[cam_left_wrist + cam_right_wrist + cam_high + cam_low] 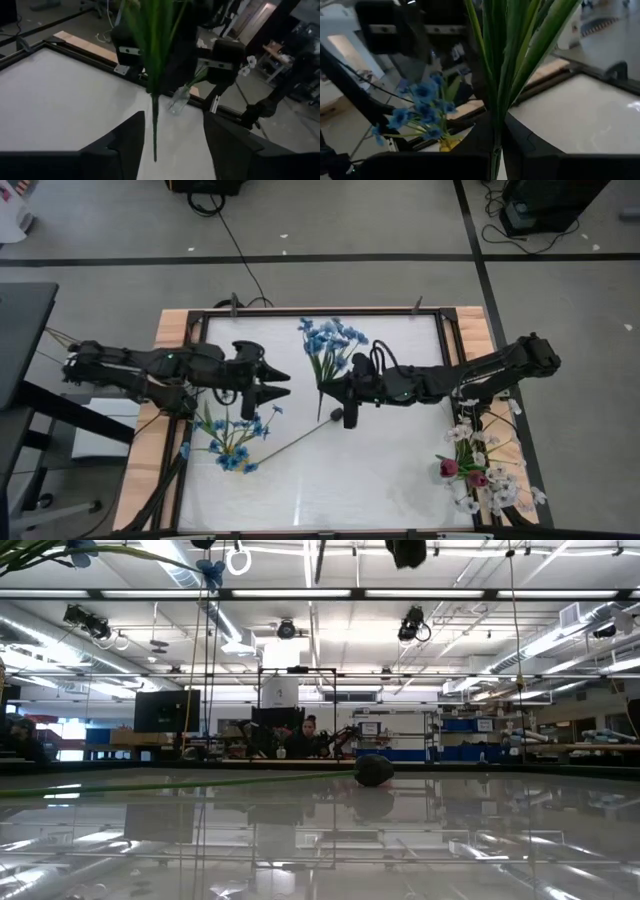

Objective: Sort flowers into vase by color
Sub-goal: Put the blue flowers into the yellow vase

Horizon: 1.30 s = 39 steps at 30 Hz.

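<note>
My right gripper is over the table's middle, shut on a blue-blossom bunch with long green leaves. My left gripper is open just left of it. In the left wrist view the bunch's stem hangs beyond the open fingers, apart from them. A blackish bud lies flat on the table on its long stem. More blue blossoms stand at the left edge. White sprays and dark red buds stand in a vase at the right edge. My right gripper pinches the blue bunch's stem just below its leaves between its two fingers. It comes about level from the table's right, with the fingers across the stem. The bunch is lifted clear and roughly upright, and its bare stem end hangs free above the table.
A black frame borders the white table top, with wooden strips at its left and right edges. A clear glass vase stands near the right edge. The near middle of the table is open. People sit in the room beyond.
</note>
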Tool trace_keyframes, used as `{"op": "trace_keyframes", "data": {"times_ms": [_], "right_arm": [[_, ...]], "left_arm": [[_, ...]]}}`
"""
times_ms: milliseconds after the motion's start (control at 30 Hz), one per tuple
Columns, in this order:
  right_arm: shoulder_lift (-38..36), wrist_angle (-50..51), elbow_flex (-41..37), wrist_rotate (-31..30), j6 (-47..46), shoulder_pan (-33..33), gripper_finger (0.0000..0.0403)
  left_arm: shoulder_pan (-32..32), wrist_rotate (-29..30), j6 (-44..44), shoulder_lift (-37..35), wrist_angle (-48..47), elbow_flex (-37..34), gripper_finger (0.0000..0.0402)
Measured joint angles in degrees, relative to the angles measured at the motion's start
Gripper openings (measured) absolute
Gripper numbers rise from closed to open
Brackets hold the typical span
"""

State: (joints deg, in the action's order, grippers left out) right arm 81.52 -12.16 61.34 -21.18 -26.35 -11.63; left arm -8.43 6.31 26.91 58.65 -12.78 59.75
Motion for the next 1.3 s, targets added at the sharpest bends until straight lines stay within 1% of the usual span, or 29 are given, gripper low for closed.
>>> {"op": "trace_keyframes", "data": {"times_ms": [100,200,300,400,533,700,833,933,1067,1167,1300], "right_arm": [[0.00,-0.30,1.72,1.60,2.01,0.01,0.0026],[0.00,-0.24,3.00,3.64,4.03,0.25,0.0026],[-0.04,-0.88,3.37,5.86,6.08,0.63,0.0026],[-0.04,-0.31,3.37,6.33,8.81,0.67,0.0026],[-0.04,-0.21,3.37,6.73,11.47,0.67,0.0026],[-0.04,0.21,3.35,10.94,11.86,0.67,0.0026],[-0.04,2.22,3.28,12.18,12.80,0.67,0.0026],[-0.04,1.88,3.28,13.53,13.28,0.80,0.0026],[-0.04,2.26,3.28,14.05,13.82,0.91,0.0026],[-0.04,2.03,3.28,14.08,14.40,0.91,0.0026],[-0.04,2.36,3.28,14.53,14.34,0.95,0.0026]], "left_arm": [[0.00,-0.06,2.28,1.64,2.27,0.00,0.0238],[0.00,-0.56,2.13,3.58,4.44,0.00,0.0273],[0.05,-1.51,2.03,5.37,7.71,-0.02,0.0296],[0.54,-1.66,-0.02,7.42,11.53,-0.02,0.0301],[1.39,-1.62,-0.40,9.79,13.72,-0.02,0.0302],[1.57,-1.61,-0.62,10.82,19.04,-0.02,0.0302],[1.75,-1.62,-0.77,11.04,22.93,-0.02,0.0301],[1.90,-1.61,-0.69,12.23,24.05,0.00,0.0291],[1.88,-1.64,-0.49,14.52,26.34,-0.02,0.0261],[1.88,-1.64,-0.59,15.52,27.88,-0.02,0.0226],[1.84,-1.70,-3.96,16.04,29.73,-0.02,0.0166]]}}
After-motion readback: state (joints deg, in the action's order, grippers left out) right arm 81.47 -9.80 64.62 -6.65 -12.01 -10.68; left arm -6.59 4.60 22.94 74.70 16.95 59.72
